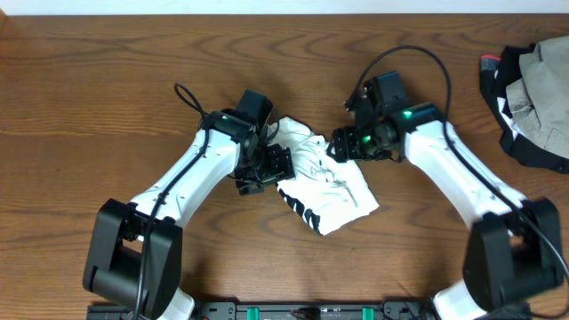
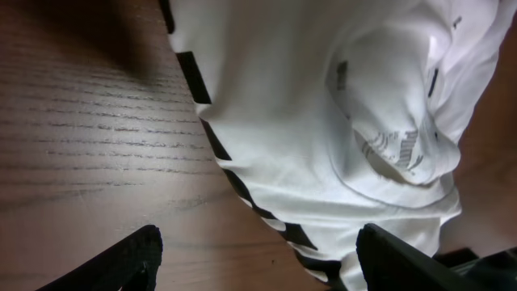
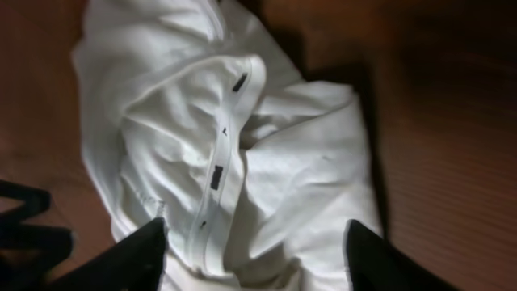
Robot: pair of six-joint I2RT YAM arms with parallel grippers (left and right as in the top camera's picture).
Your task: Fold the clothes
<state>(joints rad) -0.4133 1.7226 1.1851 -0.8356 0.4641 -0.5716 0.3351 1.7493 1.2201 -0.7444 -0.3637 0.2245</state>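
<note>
Now the clothes [image 1: 327, 185] are lying as a small white bundle at the middle of the table [image 1: 107, 107], with black stripes [image 1: 302, 212] showing along the near-left edge. Both arms are reaching in from the near corners and meeting over the bundle.

The left gripper [image 1: 280, 166] is hovering at the bundle's left edge, with its fingers [image 2: 121, 263] standing well apart. In the left wrist view the striped hem is running across the wood ahead of them, and nothing is being pinched.

The right gripper [image 1: 337, 147] is sitting at the bundle's far-right corner, its fingers [image 3: 137, 259] likewise spread wide. In the right wrist view, white folds and a seam [image 3: 222, 153] with small dark marks are lying under the gap between them. Whether the tips are touching the cloth I cannot tell, but they are not clamping on it.

A heap [image 1: 533, 98] of dark and tan cloth is lying at the table's right edge, well apart from the bundle but close to the right arm
</note>
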